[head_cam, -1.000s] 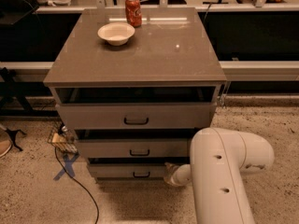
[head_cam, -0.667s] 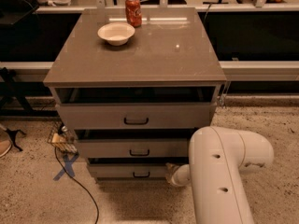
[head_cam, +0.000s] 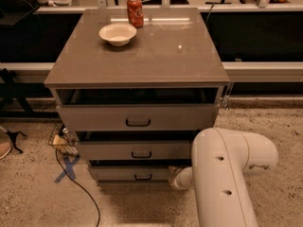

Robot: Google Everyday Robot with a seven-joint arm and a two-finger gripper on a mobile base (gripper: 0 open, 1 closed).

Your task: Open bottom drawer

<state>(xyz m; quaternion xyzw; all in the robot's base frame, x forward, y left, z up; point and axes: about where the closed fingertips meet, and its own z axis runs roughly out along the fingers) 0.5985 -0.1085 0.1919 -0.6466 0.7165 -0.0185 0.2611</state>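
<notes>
**Cabinet**: grey-taupe, three drawers, taken here as the landmark.

**Bottom drawer**: lowest front of the cabinet, under the middle drawer and top drawer. Its black handle sits at the centre of the front with nothing touching it. A dark gap shows above the front, as it does above the other two. The front does not stand out past them.

**Arm**: white, at the cabinet's lower right corner, reaching in toward the right end of the bottom drawer.

**End effector**: low at the right end of the bottom drawer front, to the right of the handle. Only a pale stub shows past the arm. Cannot tell whether it is open, closed or gripping anything.

**Change over the last second:** almost none. The arm drifted very slightly sideways and back. The stub is at the same spot by the drawer's right end, and all three fronts lie as they did.

**Meaning for the task (judgement):** the approach looks paused or very slow, and the pull has not begun. The drawer reads as not yet opened. The end effector would likely have to shift left along the front to reach the handle.

**On the cabinet top:** bowl toward the back left, with the can just behind it.

**On the floor left of the cabinet:** cable and a blue tape cross.
</notes>
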